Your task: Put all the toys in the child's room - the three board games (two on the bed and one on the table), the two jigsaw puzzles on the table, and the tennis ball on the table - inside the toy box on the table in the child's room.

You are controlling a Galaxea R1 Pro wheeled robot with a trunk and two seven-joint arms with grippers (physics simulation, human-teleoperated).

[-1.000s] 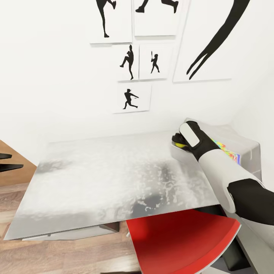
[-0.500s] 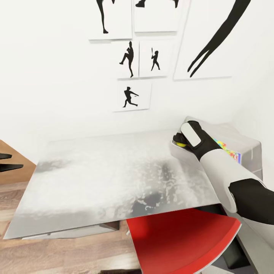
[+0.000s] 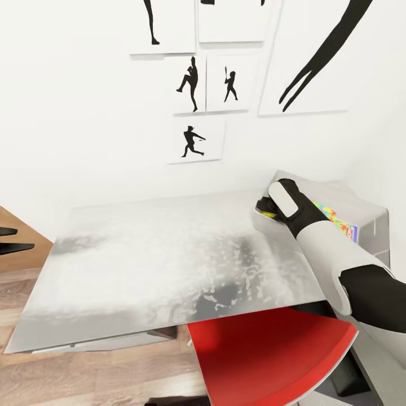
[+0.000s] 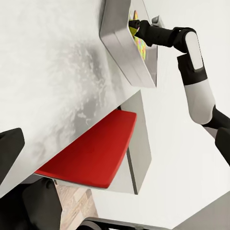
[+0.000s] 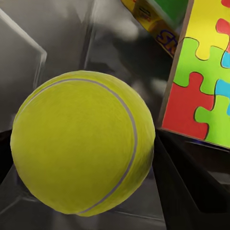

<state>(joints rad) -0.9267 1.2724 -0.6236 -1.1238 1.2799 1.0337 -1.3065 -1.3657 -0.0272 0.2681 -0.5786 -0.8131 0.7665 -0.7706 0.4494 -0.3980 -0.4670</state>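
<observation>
My right gripper (image 3: 264,206) reaches over the near rim of the light-grey toy box (image 3: 372,234) at the table's (image 3: 169,254) back right corner. It is shut on the tennis ball (image 3: 269,214), of which a yellow sliver shows under the wrist. Up close, the tennis ball (image 5: 84,143) sits between the dark fingers (image 5: 191,196) just above the toy box's floor (image 5: 57,33). A jigsaw puzzle (image 5: 203,81) and a printed board game (image 5: 155,21) lie inside beside it. The jigsaw puzzle (image 3: 334,219) shows past my forearm. My left gripper (image 4: 26,179) hangs open off the table's left side.
A red chair seat (image 3: 270,355) is tucked under the table's front right edge. The white wall with black silhouette pictures (image 3: 194,144) stands right behind the table. Wooden floor (image 3: 84,378) lies at the lower left.
My right gripper has sunk a little deeper into the toy box with the ball, so less yellow shows. The head camera has tipped slightly downward.
</observation>
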